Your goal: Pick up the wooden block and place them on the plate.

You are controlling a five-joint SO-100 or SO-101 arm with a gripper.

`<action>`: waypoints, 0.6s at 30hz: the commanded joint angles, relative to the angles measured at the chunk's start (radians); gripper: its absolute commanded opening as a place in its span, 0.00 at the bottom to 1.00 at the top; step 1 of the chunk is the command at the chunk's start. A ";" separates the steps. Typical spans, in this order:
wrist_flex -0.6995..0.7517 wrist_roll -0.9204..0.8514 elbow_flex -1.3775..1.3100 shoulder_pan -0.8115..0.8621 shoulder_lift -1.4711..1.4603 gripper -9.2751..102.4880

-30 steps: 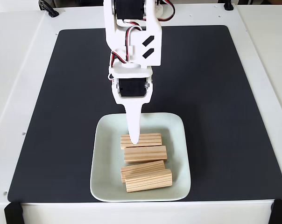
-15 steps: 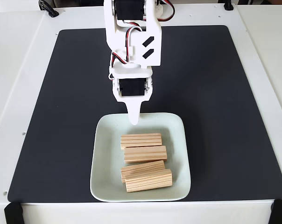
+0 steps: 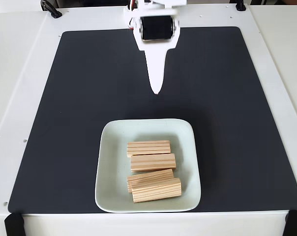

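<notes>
The gripper (image 3: 157,91) is hanging at upper centre, fingers looking pressed together, empty; four wooden blocks (image 3: 148,148) are lying crosswise on the plate (image 3: 110,167) below.

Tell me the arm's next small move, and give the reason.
Probably none beyond settling toward rest: all four wooden blocks lie on the plate, the black mat holds no other block, and the gripper carries nothing.

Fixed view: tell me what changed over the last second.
The gripper rose off the top block and pulled back toward the far edge of the mat, now clear of the plate, holding nothing. All four blocks stayed put on the plate.
</notes>
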 commanded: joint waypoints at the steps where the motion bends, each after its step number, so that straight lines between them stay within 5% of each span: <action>1: -0.163 0.009 0.206 -0.017 0.247 0.08; 18: -0.933 0.012 1.101 0.020 1.161 0.08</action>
